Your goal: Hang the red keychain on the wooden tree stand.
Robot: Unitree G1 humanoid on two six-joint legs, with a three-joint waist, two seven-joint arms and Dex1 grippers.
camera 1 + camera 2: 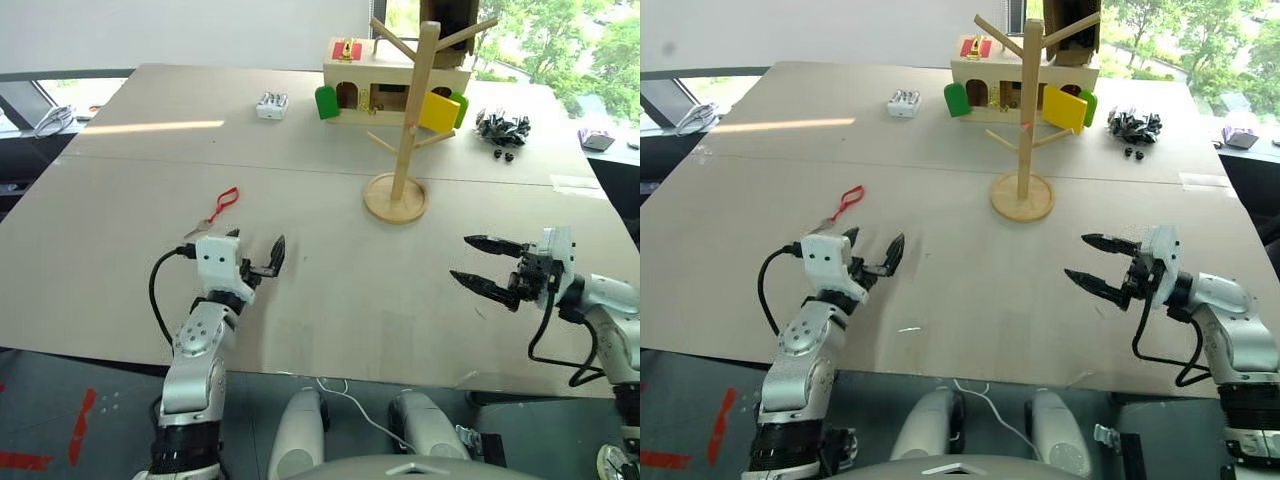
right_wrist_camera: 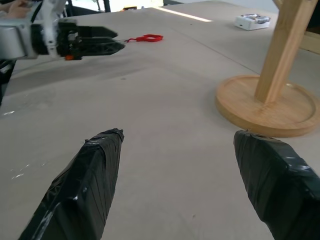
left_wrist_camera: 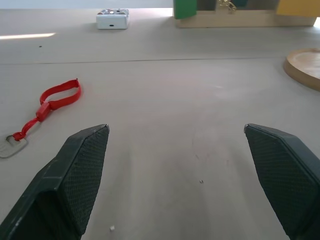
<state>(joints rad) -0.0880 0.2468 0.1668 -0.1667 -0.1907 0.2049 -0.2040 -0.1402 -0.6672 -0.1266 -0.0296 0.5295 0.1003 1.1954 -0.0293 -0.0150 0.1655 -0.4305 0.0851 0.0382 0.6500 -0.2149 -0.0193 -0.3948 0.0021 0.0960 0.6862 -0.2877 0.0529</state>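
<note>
lab or office, large table [image 1: 330, 290], big windows [image 1: 560, 40]

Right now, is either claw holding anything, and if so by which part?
Nothing is held. The left claw and right claw both stand open over the table; the red keychain lies flat, untouched.

The wooden tree stand [image 1: 405, 110] has its pole top and both upper pegs inside the picture's top edge, and it hides part of the toy house [image 1: 372, 80] behind it. Near the table's far right corner, a heap of small black pieces [image 1: 502, 127] is too small to tell apart
</note>
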